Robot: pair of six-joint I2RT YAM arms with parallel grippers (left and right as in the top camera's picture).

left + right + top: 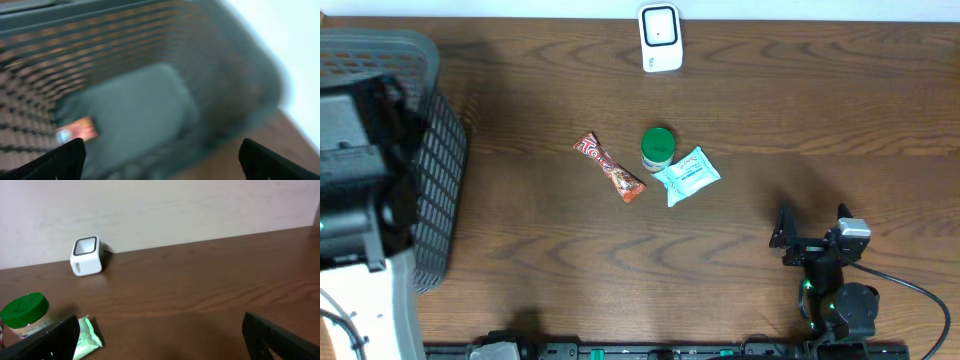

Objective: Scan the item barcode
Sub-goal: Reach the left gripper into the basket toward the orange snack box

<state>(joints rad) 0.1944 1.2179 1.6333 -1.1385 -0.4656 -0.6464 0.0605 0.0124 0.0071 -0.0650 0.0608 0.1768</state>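
A white barcode scanner [660, 38] stands at the table's far edge and also shows in the right wrist view as the scanner [86, 256]. Mid-table lie a red candy bar [609, 167], a green-lidded jar [657, 147] and a mint-green packet [686, 176]. My left arm [360, 170] hangs over the grey basket [440, 170]. The left gripper [162, 162] is open and empty above the basket floor, where a small orange packet [76, 130] lies, blurred. My right gripper [814, 222] is open and empty near the front right, right of the jar [25, 312] and the packet [85, 337].
The grey mesh basket wall [100, 50] is below the left gripper. A black cable [920, 295] trails from the right arm's wrist. Bare brown tabletop [200, 295] lies between the right gripper and the scanner.
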